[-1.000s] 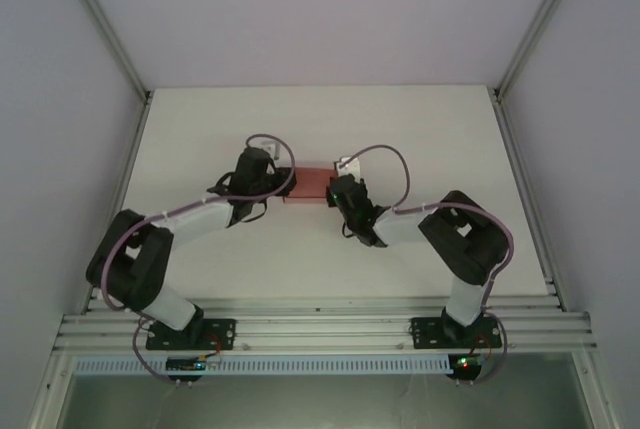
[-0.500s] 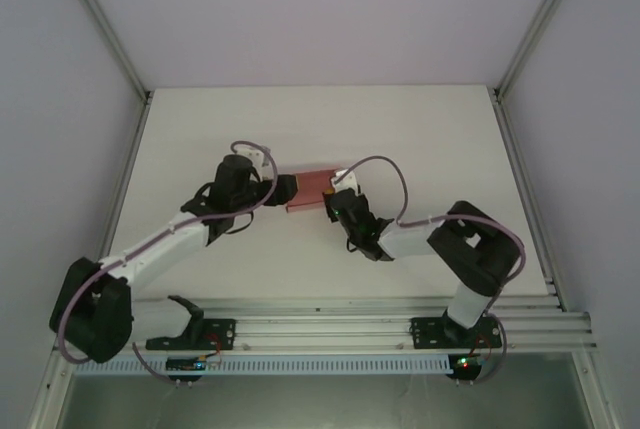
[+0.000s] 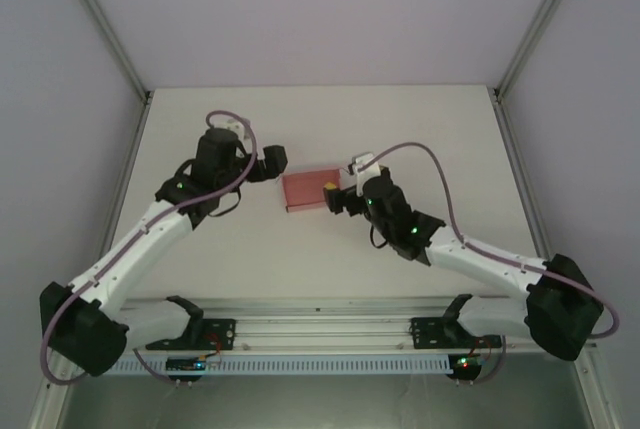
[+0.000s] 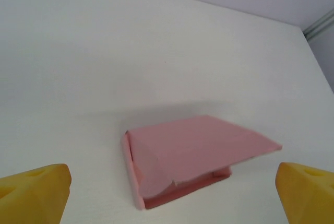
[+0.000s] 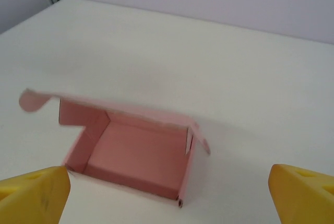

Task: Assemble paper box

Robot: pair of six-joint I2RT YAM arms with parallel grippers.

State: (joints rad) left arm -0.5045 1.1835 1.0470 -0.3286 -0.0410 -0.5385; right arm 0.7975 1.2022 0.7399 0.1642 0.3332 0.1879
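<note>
Left of centre on the white table (image 3: 420, 129): left gripper (image 3: 272, 160), near the paper box (image 3: 307, 191) but apart from it, with bare tabletop between. Jaws spread wide, nothing held. From the left wrist camera, yellow fingertips (image 4: 32, 191) at the two lower corners of the frame, far apart, with the box lying ahead of them on the table.

In the middle, between the two grippers: the pink box, small and rectangular, resting flat on the table. From the left wrist, lid sloping down over the body, raised at its right edge, with a gap showing under it. From the right wrist, open side toward the camera, pink floor and side walls visible, lid lifted along the far edge, a small flap standing at the right-hand wall and a rounded tab sticking out at the left.

Right of the box: right gripper (image 3: 335, 196), just beside its right edge; touching or not, cannot tell. Jaws wide here too, yellow fingertips (image 5: 32, 192) at the lower corners of the right wrist view, gripping nothing.
</note>
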